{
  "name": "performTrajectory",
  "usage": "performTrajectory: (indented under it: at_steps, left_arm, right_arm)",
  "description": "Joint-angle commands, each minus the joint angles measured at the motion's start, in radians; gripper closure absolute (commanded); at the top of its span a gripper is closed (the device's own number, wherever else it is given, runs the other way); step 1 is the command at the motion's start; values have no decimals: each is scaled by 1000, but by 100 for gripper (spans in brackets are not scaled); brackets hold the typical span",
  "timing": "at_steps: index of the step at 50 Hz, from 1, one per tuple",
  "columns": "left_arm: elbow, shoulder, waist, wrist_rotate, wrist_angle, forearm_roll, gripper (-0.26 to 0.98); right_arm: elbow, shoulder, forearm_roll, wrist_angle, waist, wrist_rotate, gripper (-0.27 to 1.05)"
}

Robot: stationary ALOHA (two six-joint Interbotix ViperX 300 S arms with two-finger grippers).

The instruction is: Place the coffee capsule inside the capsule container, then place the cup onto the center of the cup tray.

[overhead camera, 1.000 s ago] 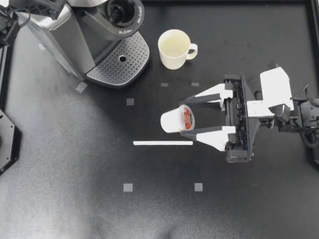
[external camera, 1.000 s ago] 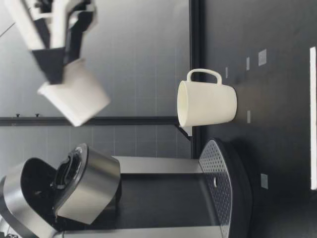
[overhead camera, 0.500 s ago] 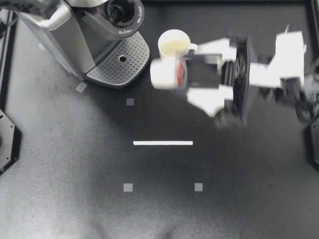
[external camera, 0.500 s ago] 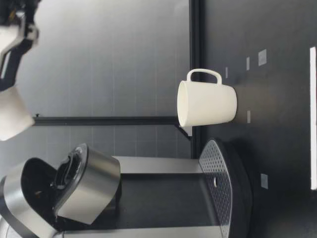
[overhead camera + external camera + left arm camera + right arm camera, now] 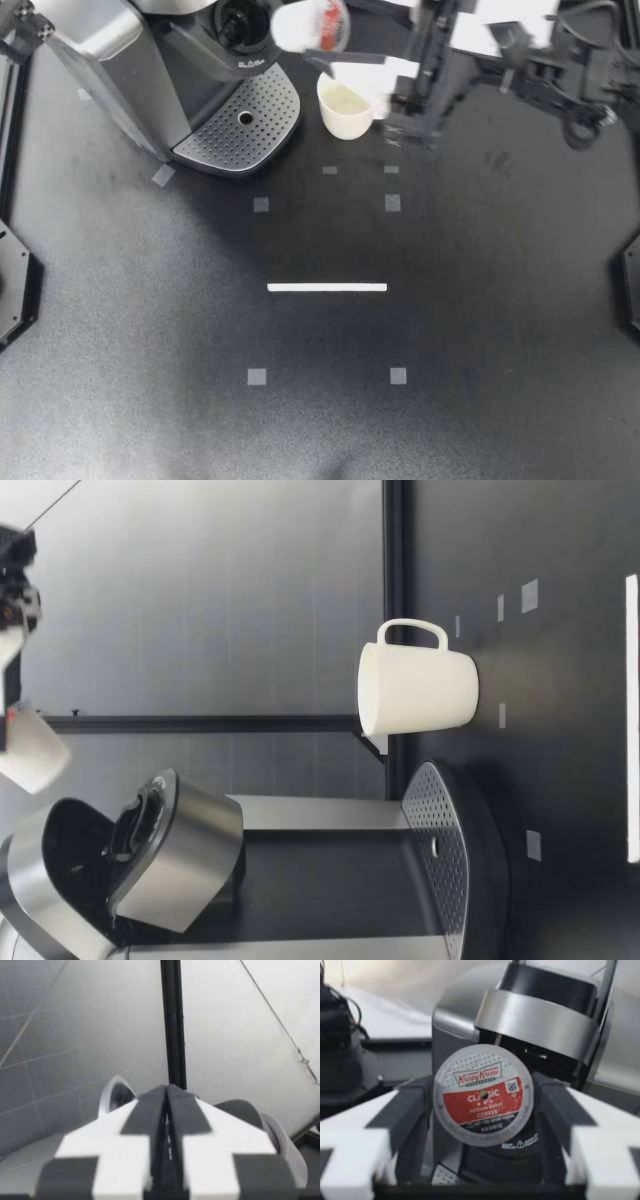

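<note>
My right gripper (image 5: 335,42) clamped the coffee capsule (image 5: 300,22) (foil lid toward its wrist camera) in the air, seemingly just beside the capsule container (image 5: 238,22); my left gripper (image 5: 167,1105) had its fingers pressed together, empty.

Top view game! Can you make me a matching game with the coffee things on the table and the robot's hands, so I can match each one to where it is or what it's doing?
Things:
1. small white coffee capsule with a red foil lid
2. cream ceramic mug
3. silver hinged lid of the coffee machine
4. left hand

Places or states:
A. upright on the black table, beside the perforated cup tray
B. shut, holding nothing
C. tipped open
D. gripped in the right hand, up near the machine's top

Pairs: 1-D, 2-A, 3-C, 4-B
</note>
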Motion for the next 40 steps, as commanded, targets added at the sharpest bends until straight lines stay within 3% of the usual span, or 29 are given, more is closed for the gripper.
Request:
performTrajectory:
  at_steps: [1, 40]
  left_arm:
    - [-12, 0, 3, -2, -2, 5, 62]
    - [-5, -3, 3, 6, 0, 5, 62]
  right_arm:
    - [-52, 3, -2, 17, -8, -11, 20]
    - [-149, 147, -2, 25, -38, -44, 19]
